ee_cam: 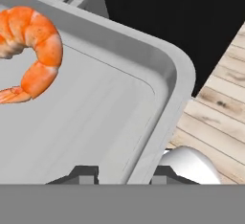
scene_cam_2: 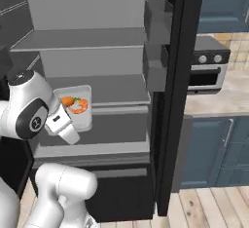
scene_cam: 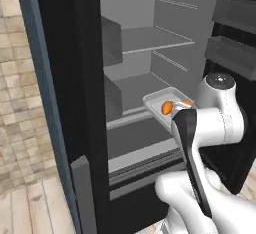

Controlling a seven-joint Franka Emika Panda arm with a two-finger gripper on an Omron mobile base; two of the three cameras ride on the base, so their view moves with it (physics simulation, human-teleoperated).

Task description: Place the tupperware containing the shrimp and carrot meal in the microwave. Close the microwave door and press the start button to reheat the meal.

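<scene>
Tupperware (scene_cam_2: 78,106) at fridge shelf (scene_cam_2: 116,89) edge, shrimp (ee_cam: 33,50) and carrot (scene_cam: 166,108) inside. Tool (ee_cam: 123,174) fingers straddle tray rim, pinching it. Microwave loading, door, start button all left.

light: even, flat, rendered | shadows: soft, faint on fridge shelves (scene_cam: 155,40) | glare: none | focus: sharp, slightly pixelated
</scene>
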